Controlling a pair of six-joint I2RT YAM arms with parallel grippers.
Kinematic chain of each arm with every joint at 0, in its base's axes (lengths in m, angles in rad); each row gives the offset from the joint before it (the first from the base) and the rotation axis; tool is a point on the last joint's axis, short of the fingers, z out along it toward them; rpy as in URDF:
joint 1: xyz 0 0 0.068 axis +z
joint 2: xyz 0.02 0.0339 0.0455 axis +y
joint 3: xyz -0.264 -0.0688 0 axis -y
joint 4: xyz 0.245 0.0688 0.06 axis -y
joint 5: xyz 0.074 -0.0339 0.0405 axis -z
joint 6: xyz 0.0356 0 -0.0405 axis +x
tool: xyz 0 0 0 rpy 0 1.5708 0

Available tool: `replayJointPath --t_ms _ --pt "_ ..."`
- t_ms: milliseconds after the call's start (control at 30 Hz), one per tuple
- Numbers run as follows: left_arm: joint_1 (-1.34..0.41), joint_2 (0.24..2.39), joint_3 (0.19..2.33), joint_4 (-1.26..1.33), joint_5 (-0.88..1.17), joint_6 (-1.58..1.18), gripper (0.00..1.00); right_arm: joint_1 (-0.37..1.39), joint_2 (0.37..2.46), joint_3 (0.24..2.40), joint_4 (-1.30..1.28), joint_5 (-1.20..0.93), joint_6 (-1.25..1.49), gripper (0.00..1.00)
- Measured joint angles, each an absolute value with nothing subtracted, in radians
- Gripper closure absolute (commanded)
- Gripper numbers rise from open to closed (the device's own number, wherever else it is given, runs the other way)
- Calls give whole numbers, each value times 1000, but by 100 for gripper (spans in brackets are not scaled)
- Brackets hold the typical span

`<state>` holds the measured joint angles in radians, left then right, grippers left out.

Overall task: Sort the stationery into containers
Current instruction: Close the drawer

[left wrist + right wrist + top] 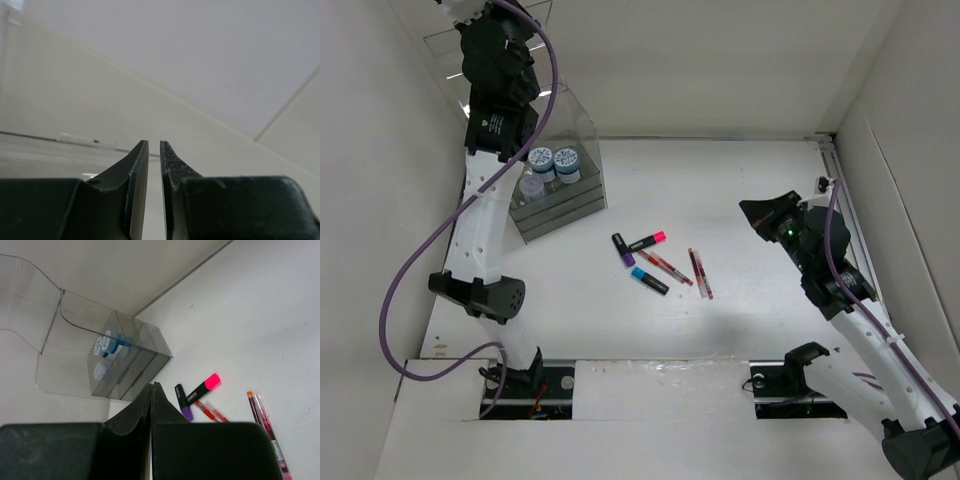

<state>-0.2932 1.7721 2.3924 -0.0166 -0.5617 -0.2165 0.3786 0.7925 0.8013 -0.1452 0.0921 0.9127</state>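
The clear organizer (582, 196) stands at the back left with its lid up. Two blue-white rolls (553, 160) sit side by side in its top. On the table lie a pink-capped marker (648, 240), a purple-capped marker (623, 250), a blue-capped marker (649, 280) and thin red pens (700, 273). My left arm (500, 90) reaches high over the organizer. Its gripper (154, 142) faces the bare wall, jaws a narrow gap apart and holding nothing. My right gripper (757, 213) hovers right of the pens, shut and empty (152, 384). The right wrist view shows the organizer (145, 347), the rolls (105, 343) and the pink marker (206, 386).
White walls enclose the table on the left, back and right. A paler third roll (532, 185) shows through the organizer's front. The organizer's raised lid (30, 300) stands tall behind its box. Both arm bases sit at the near edge.
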Motion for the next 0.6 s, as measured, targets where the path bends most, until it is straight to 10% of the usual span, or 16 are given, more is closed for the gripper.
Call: replayJointPath --t_ms 300,600 --pt "-295 1634 2135 -31 -327 -291 86 379 792 801 -119 36 911 100" --pt "-295 1389 1876 -130 -526 -326 84 379 792 801 -97 -12 897 100"
